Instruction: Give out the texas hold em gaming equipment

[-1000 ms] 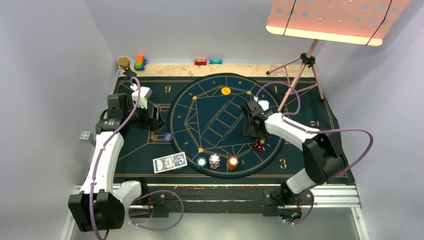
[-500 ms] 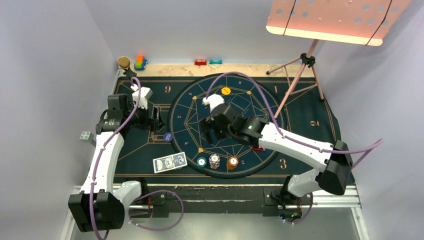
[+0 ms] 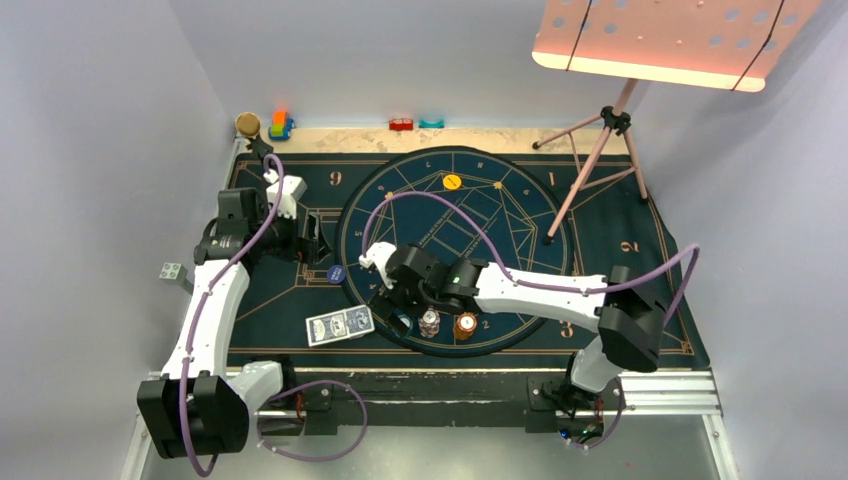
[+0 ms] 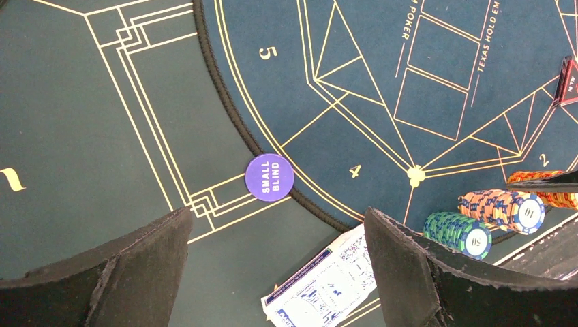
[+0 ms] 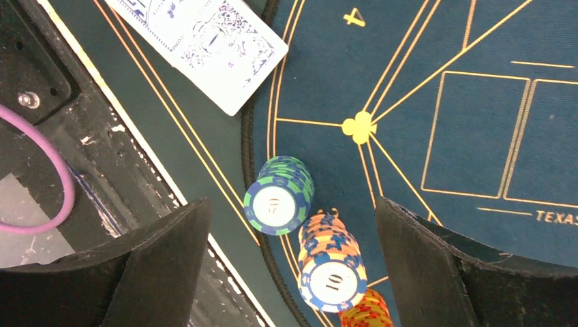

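Blue-backed playing cards point(image 3: 340, 324) lie near the front of the mat, also in the left wrist view point(image 4: 327, 289) and right wrist view point(image 5: 204, 44). Beside them stand a teal chip stack point(image 5: 276, 201), a white-red stack point(image 3: 429, 322) and an orange stack point(image 3: 465, 325). My right gripper point(image 3: 400, 308) is open and empty, its jaws wide above the teal and white-red point(image 5: 330, 269) stacks. My left gripper point(image 3: 312, 240) is open and empty above the blue small-blind chip point(image 4: 269, 177). A yellow chip point(image 3: 452, 182) lies far on the circle. The red triangular marker point(image 4: 568, 78) shows only in the left wrist view.
A music stand's tripod point(image 3: 600, 150) stands at the back right. Toy blocks point(image 3: 281, 125), a cork-topped stand point(image 3: 248, 124) and two small blocks point(image 3: 415, 124) sit along the back edge. A metal rail point(image 3: 440, 385) runs along the front.
My right arm swung from beside the red marker on the right across the circle to the near left, over the chip stacks. The left arm has not moved.
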Robot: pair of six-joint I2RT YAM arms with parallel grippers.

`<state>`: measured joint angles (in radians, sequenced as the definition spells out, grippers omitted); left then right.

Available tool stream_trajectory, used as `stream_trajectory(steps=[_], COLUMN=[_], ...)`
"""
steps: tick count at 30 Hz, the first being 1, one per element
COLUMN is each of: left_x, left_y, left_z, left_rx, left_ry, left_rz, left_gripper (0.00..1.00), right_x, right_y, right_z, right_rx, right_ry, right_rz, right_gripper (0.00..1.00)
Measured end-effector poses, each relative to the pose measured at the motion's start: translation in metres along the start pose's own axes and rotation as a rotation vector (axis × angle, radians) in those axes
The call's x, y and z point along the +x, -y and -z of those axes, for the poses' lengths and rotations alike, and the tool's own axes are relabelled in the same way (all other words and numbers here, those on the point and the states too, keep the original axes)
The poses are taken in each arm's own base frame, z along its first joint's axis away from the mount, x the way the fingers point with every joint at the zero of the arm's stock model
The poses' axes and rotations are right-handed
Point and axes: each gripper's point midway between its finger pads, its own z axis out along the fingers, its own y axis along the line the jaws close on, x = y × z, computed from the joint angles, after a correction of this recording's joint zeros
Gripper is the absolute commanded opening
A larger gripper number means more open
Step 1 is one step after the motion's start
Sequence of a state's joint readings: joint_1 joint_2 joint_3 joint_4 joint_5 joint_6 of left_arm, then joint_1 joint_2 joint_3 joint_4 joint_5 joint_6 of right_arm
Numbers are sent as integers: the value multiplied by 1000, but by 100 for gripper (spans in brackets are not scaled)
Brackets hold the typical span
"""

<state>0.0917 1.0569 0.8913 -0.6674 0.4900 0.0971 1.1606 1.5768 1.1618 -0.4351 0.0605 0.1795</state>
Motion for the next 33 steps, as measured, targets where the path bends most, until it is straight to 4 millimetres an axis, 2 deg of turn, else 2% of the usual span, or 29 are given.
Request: stream_trajectory(steps=[4, 10, 18, 21, 28, 33], left_x=[1, 1, 1, 2, -1, -3], left_y=[-1, -1, -5, -6, -8, -9], left_z=[-1, -1, -1, -1, 0, 1], left_rx=[1, -2, -22, -29, -50, -55], left_ry=[-7, -7, -9, -10, 3, 13], left_rz=[4, 3, 4, 10, 3, -2], left_gripper=[100, 100, 100, 100, 100, 100], right_x=[10, 22, 43, 47, 47, 47], right_y=[-8, -14, -15, -12, -10, -10], right_z=[-14, -23, -43, -47, -48, -48], right_rx=[-29, -45, -45, -31, -20, -16], right_ry=[-38, -75, -149, -164, -163, -161], right_rz=[32, 71, 96, 101, 106, 104], right_gripper=[87, 77, 73, 68, 50, 22])
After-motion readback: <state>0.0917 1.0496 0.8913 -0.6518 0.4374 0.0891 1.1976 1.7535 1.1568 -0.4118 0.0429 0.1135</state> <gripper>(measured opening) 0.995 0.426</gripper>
